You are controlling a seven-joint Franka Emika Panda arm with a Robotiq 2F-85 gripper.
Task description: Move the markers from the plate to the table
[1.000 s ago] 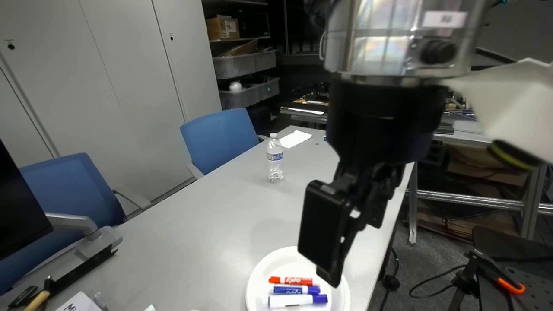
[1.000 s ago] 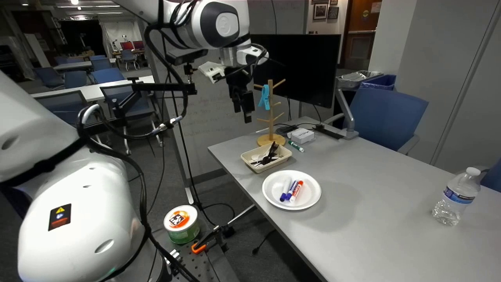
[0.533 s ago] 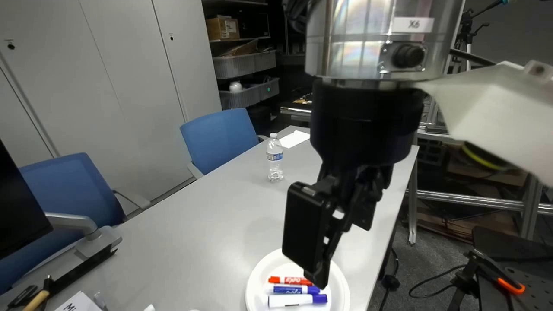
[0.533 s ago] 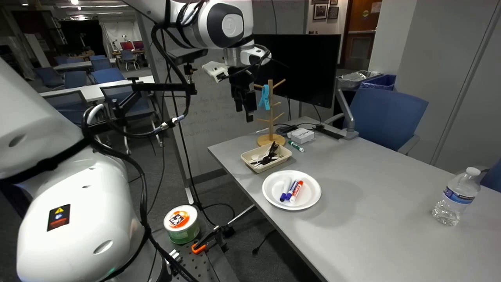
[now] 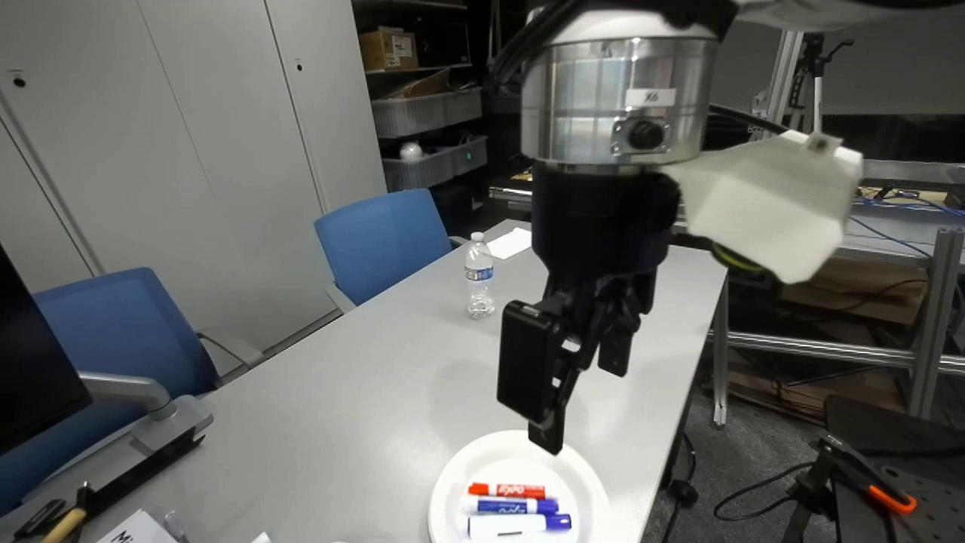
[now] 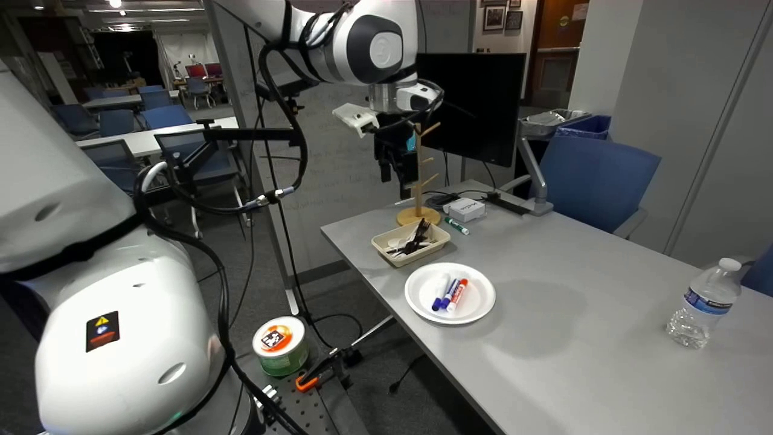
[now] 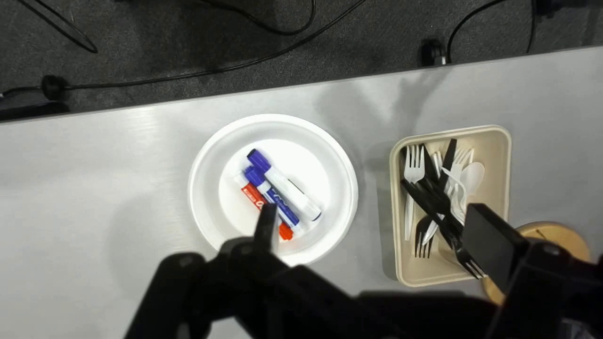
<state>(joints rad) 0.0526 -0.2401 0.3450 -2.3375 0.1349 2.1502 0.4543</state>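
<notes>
"Biggest thing first?"

"The grey tabletop (image 6: 604, 374). A wooden stand (image 6: 418, 216) rises from it in an exterior view; the wrist view catches only part of its round base."

"Next?"

"The white plate (image 5: 586, 483), on the tabletop. The frame's lower edge crops it in the other exterior view, while the wrist view shows nearly all its rim. Just beside it is a beige tray (image 7: 395, 212) of black and white cutlery (image 7: 438, 203)."

"And the pincer (image 7: 379, 226)?"

"It hangs above the tabletop. The wrist view shows its fingers (image 7: 492, 245) spread wide, a gap between them."

"The markers (image 7: 282, 208)?"

"Three, side by side in the plate: red, blue, and white with a purple cap. A fingertip hides part of the red marker (image 5: 513, 490) in the wrist view; both exterior views leave it uncovered. A green marker (image 6: 457, 226) shows only in an exterior view, on the tabletop near the stand."
</notes>
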